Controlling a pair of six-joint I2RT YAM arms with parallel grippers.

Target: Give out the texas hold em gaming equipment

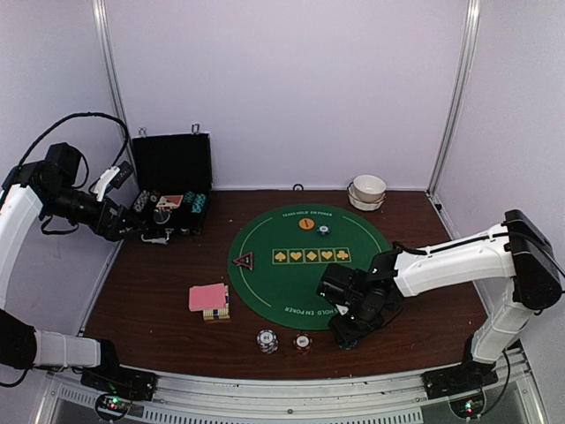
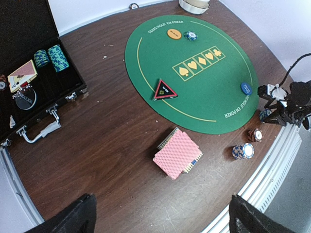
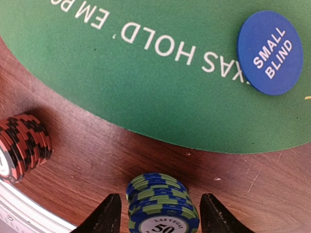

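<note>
White links [image 1: 450, 261], black joints [image 1: 353, 296], black fingers [image 3: 104, 216] (cables [image 1: 79, 117] loop off left arm [image 1: 18, 216])

We log the surface [image 3: 97, 158] as dark wood grain with a low sheen and faint scratches. The green mat [image 3: 146, 82] looks like matt, finely napped felt. The blue button [image 3: 270, 52] reads as smooth, matt plastic. The blue-green chip stack [image 3: 163, 204] has dull edges and a glossy label. The case handle [image 2: 41, 132] is bright metal, and the cards [image 2: 177, 153] are patterned paper.
</note>
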